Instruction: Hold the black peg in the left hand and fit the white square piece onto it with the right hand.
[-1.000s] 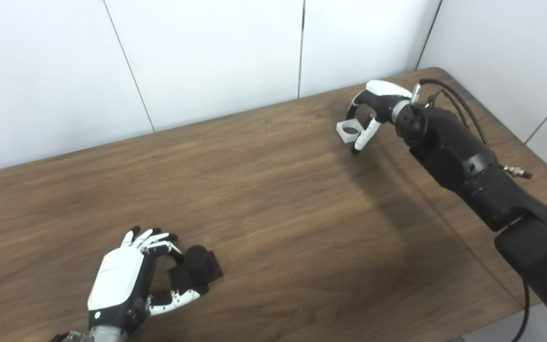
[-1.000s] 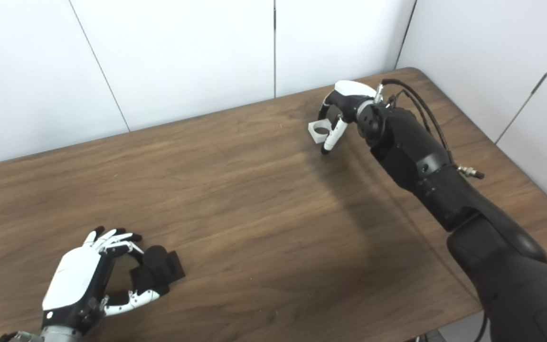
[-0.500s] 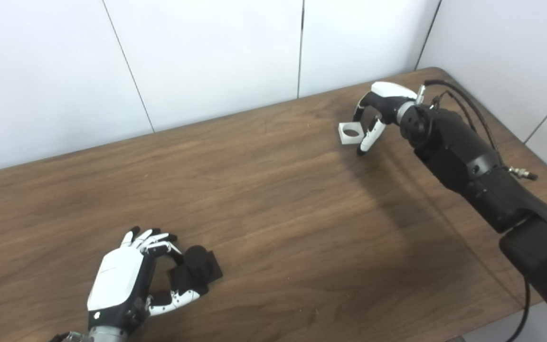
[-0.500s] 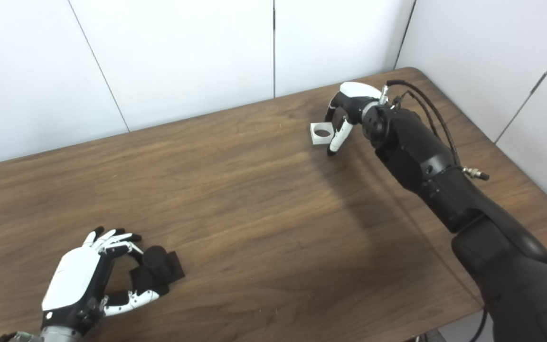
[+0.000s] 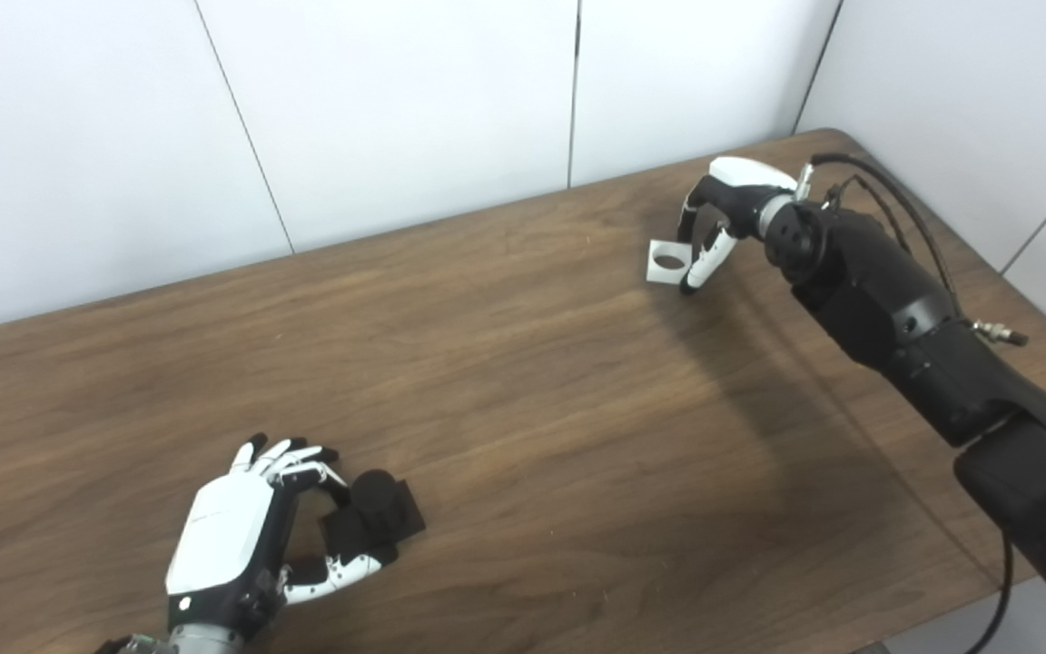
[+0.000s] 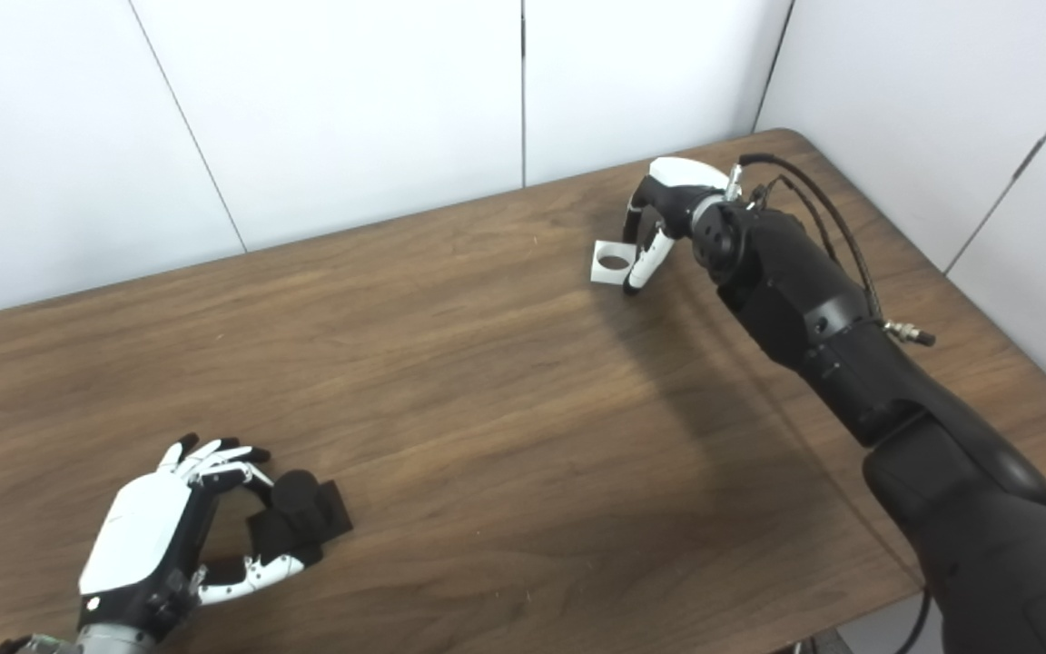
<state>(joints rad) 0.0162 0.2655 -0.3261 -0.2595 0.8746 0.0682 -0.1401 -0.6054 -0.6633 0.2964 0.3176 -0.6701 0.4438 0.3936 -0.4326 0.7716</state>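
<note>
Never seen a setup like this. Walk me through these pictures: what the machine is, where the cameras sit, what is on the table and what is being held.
This is a humanoid robot with two arms, each ending in a hand with fingers and a thumb. Both pictures come from two cameras side by side on its head, looking down at a wooden table, so they show one scene from slightly different spots.

Near the bottom left, the left hand has its fingers and thumb curled around a black peg, a round post on a flat square base that sits on the table.

At the far right, the right hand, on a long black arm, pinches a white square piece with a round hole through it. The piece is tilted, and seems lifted off the table.

The two parts are far apart; the piece is not yet on the peg.
</note>
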